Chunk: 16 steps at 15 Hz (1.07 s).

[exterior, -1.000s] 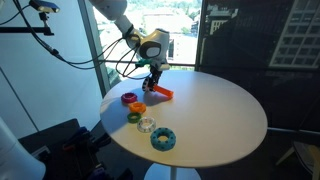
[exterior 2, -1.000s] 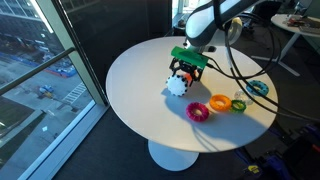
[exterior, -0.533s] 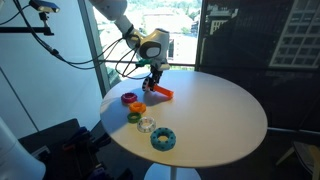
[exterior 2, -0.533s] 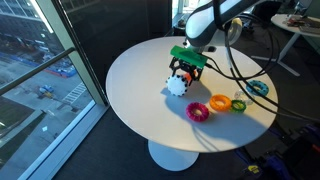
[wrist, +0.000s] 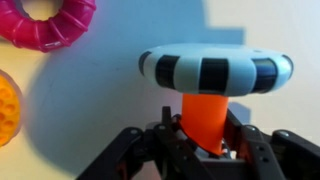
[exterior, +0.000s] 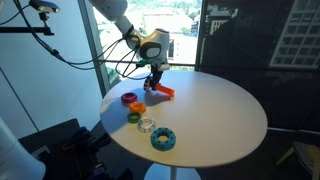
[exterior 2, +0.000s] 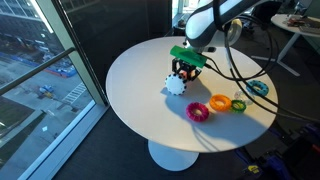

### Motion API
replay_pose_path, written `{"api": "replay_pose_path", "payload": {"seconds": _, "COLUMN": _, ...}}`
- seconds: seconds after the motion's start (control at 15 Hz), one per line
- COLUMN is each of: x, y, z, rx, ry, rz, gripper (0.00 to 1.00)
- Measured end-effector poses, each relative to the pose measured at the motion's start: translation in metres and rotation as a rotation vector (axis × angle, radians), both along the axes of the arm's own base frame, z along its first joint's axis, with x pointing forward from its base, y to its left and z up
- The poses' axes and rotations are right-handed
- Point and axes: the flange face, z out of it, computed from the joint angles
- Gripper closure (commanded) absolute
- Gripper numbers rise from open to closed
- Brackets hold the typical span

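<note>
An orange peg (wrist: 205,108) lies on its side on the round white table (exterior: 215,115). It carries a pale disc with black stripes (wrist: 215,70) at its far end. My gripper (wrist: 200,135) is closing on the peg's shaft, with a finger on each side. In both exterior views the gripper (exterior: 153,82) (exterior 2: 185,68) hangs low over the table. Under it are the orange peg (exterior: 163,92) and the pale disc (exterior 2: 177,84).
Loose rings lie near the peg: a magenta ring (wrist: 45,22) (exterior 2: 197,111), an orange ring (exterior 2: 220,102), a yellow-green ring (exterior 2: 239,104) and a teal ring (exterior 2: 259,88). A white ring (exterior: 147,125) lies near the table edge. Windows stand close beside the table.
The fingers have closed in on the orange peg. The arm has stayed almost still and the rings have not moved.
</note>
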Motion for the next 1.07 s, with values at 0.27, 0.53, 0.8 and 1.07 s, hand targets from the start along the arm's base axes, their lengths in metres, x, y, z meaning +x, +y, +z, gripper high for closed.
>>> {"api": "replay_pose_path", "payload": {"seconds": 0.27, "x": 0.0002, "y": -0.0002, "z": 0.0001, "rx": 0.000, "ry": -0.001, "rz": -0.001, "gripper": 0.75}}
{"api": "replay_pose_path", "payload": {"seconds": 0.53, "x": 0.0003, "y": -0.0006, "z": 0.0001, "rx": -0.001, "ry": -0.002, "rz": -0.001, "gripper": 0.75}}
{"api": "replay_pose_path", "payload": {"seconds": 0.8, "x": 0.0003, "y": -0.0005, "z": 0.0003, "rx": 0.000, "ry": -0.002, "rz": 0.000, "gripper": 0.75}}
{"api": "replay_pose_path", "payload": {"seconds": 1.07, "x": 0.0003, "y": 0.0000, "z": 0.0010, "rx": 0.003, "ry": -0.001, "rz": 0.002, "gripper": 0.25}}
